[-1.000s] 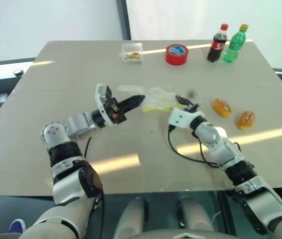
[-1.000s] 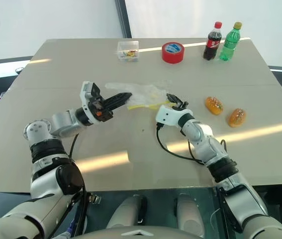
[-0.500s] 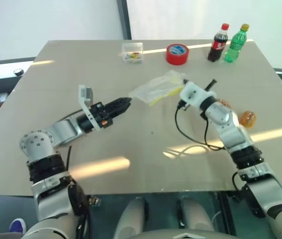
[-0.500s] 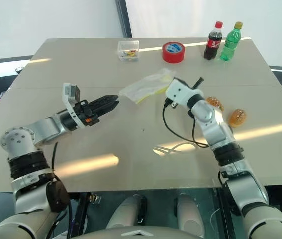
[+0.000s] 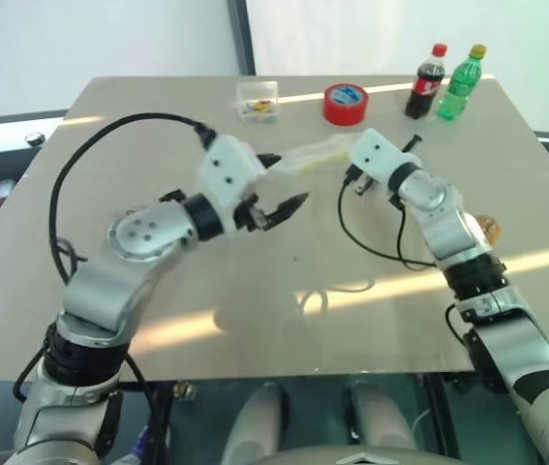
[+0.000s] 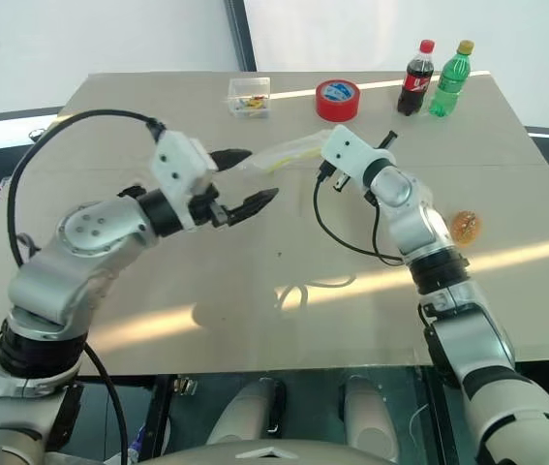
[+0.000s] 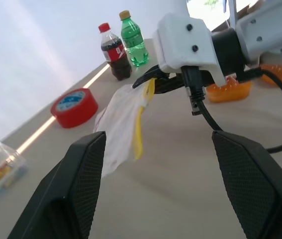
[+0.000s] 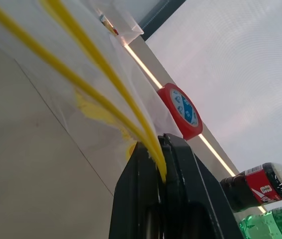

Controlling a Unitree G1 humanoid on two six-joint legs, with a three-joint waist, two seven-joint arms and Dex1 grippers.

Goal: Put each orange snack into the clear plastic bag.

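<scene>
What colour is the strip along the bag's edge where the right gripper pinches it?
Yellow, clearest in the right wrist view: the strip of the clear plastic bag.

The two head views looked forward and down over the whole tabletop (image 5: 158,126) from its near edge, sharing almost the same scene with a slight sideways offset. The left wrist view sat low above the tabletop, facing the far right corner where the bottles (image 7: 126,42) stood. The right wrist view looked closely along the bag (image 8: 81,84), sharing the red tape roll (image 8: 180,112) and bottles.
</scene>
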